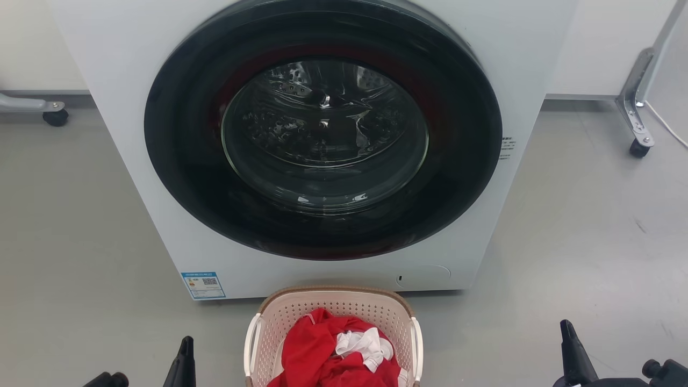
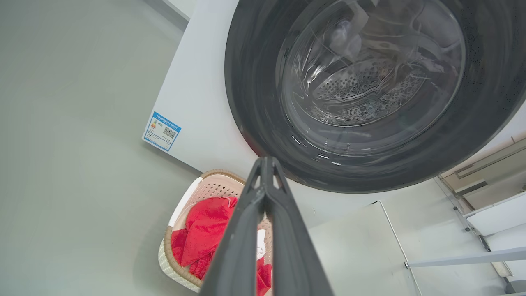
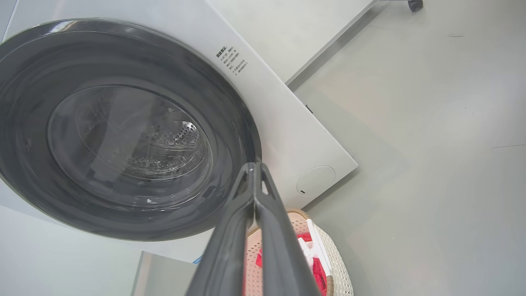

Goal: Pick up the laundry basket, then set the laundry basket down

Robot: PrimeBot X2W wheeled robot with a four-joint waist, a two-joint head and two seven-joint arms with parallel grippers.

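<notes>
Directly in front of a white front-loading washing machine, the laundry basket stands upright on the grey floor, its open mouth facing up. Its rounded far end sits just short of the machine's base, below the closed round glass door. Its near end is cut off by the bottom edge of the head view, and its long axis appears to run from the machine back toward the robot. White loop handles sit on its left side and right side. Inside lies a crumpled red garment with a white cloth on top. The left gripper and right gripper hang to either side of the basket, well apart from it. Each has its two dark fingers pressed together at the tips, holding nothing.
</notes>
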